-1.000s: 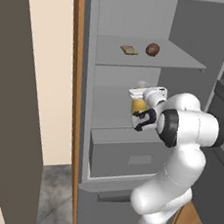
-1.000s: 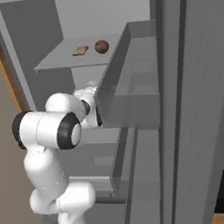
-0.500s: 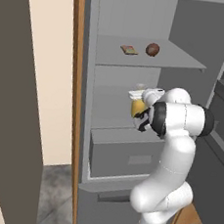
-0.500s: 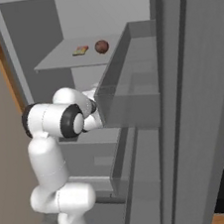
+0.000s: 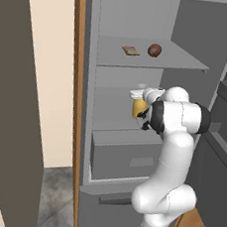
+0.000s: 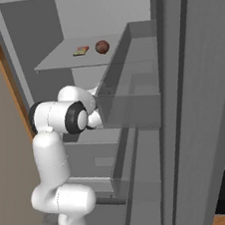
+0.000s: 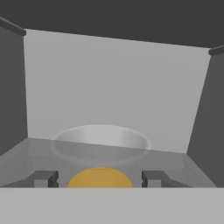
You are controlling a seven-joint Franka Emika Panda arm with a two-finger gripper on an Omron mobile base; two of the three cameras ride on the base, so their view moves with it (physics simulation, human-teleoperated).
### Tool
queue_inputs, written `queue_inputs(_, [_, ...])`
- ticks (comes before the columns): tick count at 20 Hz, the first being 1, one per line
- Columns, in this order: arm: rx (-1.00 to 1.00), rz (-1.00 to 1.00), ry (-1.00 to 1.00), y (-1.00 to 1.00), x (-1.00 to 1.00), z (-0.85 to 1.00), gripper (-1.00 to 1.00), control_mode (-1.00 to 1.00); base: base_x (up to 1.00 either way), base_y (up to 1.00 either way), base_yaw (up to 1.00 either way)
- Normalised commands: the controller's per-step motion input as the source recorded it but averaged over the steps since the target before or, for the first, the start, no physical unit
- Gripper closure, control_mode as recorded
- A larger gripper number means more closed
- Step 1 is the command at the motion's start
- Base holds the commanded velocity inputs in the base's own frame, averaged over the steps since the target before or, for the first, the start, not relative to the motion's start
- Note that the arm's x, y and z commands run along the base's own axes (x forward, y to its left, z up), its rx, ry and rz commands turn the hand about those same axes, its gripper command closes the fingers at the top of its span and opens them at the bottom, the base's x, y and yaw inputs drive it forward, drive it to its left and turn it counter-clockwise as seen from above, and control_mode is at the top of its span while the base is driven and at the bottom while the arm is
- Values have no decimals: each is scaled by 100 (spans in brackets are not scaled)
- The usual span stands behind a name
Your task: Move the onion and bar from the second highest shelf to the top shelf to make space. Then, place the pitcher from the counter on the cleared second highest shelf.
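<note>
The reddish-brown onion (image 5: 154,50) (image 6: 102,46) and the flat yellow-red bar (image 5: 130,50) (image 6: 81,51) lie side by side on the top shelf (image 5: 183,64) (image 6: 53,65). Below them, my gripper (image 5: 143,107) (image 7: 99,178) reaches into the cavity over the second highest shelf (image 5: 109,126) (image 7: 26,153). It is shut on the mustard-yellow pitcher (image 5: 137,109) (image 7: 100,177), which stands upright between the fingers with its pale neck on top. Whether its base touches the shelf is hidden. The counter is out of view.
A grey drawer box (image 5: 125,157) sits under the second highest shelf. The open fridge door with its translucent bins (image 6: 132,97) stands close on the right and hides my hand in the right base view. A brown wooden panel edge (image 5: 73,81) borders the fridge on the left.
My arm's elbow has swung in towards the fridge and risen. The pitcher in my gripper has stayed at nearly the same spot over the second highest shelf.
</note>
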Motion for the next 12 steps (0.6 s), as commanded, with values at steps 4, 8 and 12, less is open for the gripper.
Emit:
queue_inputs(4, [0, 0, 0, -3, 23, -39, -100, -100, 0, 0, 0])
queue_inputs(8, [0, 0, 0, -14, -1, -15, -100, -100, 0, 0, 0])
queue_inputs(12, [0, 0, 0, -13, -17, 0, -100, -100, 0, 0, 0])
